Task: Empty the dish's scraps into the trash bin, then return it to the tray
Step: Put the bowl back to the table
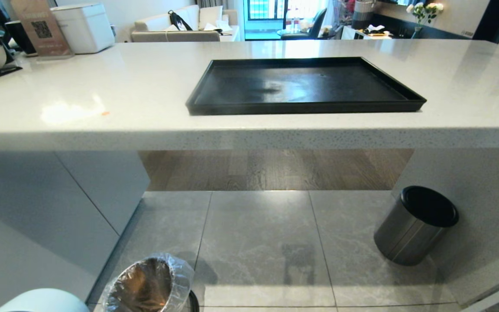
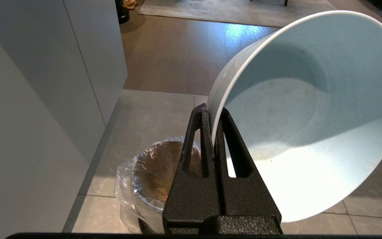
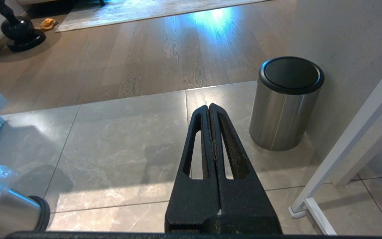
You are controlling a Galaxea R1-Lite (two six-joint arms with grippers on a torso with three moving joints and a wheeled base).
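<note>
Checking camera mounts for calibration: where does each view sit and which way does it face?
Head: high, looking forward and down at the tray on the counter; no arm visible.
Left wrist: behind the left gripper, shut on the dish, facing floorward.
Right wrist: behind the shut right gripper, facing the floor.
Shared: head and left wrist both show the trash bin.

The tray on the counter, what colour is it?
Glossy black; the tray shows best in the head view.
</note>
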